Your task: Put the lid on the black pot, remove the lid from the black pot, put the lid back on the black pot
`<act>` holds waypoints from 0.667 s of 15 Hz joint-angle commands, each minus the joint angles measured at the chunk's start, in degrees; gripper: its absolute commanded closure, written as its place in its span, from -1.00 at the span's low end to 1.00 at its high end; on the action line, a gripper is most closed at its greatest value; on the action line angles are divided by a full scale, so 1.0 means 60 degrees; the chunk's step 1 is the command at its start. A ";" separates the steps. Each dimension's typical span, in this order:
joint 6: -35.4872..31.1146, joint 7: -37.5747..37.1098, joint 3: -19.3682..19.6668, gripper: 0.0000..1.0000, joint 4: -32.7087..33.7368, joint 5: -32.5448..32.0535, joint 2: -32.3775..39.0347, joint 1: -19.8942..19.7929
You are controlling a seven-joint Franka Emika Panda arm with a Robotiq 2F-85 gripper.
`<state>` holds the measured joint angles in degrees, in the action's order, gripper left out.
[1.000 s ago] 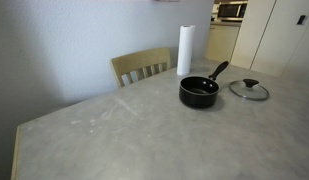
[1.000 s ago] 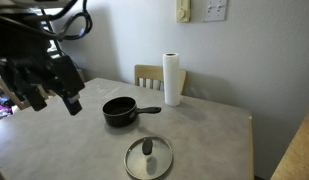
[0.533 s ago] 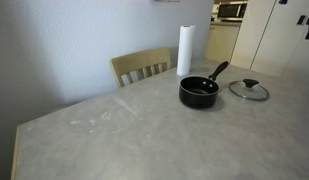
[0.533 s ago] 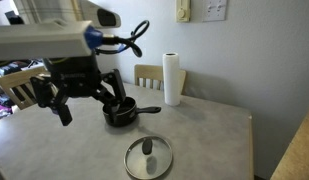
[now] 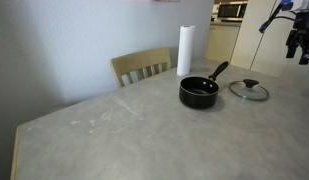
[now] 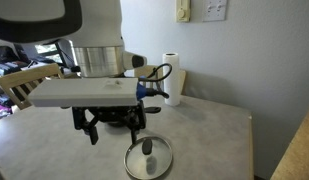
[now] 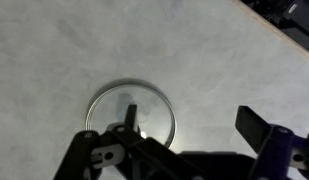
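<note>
Gripper (image 5: 298,48) of my arm hangs in the air with its two fingers spread wide and nothing between them. In an exterior view it sits high at the edge of the picture, beyond the round clear glass lid with a metal rim and small black knob (image 5: 249,90).

That lid lies flat on the pale grey marbled tabletop (image 5: 114,130), knob up. It is just beside the small round black pot with a long upward-angled handle (image 5: 199,91) but not touching it. The black pot stands uncovered, its handle pointing up past the lid's side.

A tall white paper-towel roll (image 5: 184,50) stands upright behind the pot. A light wooden chair back (image 5: 142,67) shows at the table's far edge.

In the wrist view I look straight down. The gripper (image 7: 170,130) has its dark fingers (image 7: 256,125) far apart, and the lid (image 7: 129,108) lies on the table below, nearer one finger than the middle of the gap.

In an exterior view the arm's big pale link fills the near side. The gripper (image 6: 115,128) hangs low over the table, and the lid (image 6: 148,158) lies in front of it. From there the pot is mostly hidden behind the gripper, so I cannot make it out clearly.
</note>
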<state>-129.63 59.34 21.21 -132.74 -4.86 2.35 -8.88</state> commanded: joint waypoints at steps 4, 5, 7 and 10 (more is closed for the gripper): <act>0.0031 -0.0021 -0.0528 -1.00 0.0008 -0.0020 -0.0101 -0.0459; 0.0004 -0.0317 -0.0551 -1.00 0.0091 -0.0090 0.0089 -0.0466; -0.0006 -0.0625 -0.0651 -1.00 0.0208 0.0253 0.0434 -0.0518; -0.0297 -0.1344 -0.0801 -1.00 0.0221 0.0430 0.0765 -0.0574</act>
<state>-129.70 54.18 18.26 -132.68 -3.77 3.84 -10.56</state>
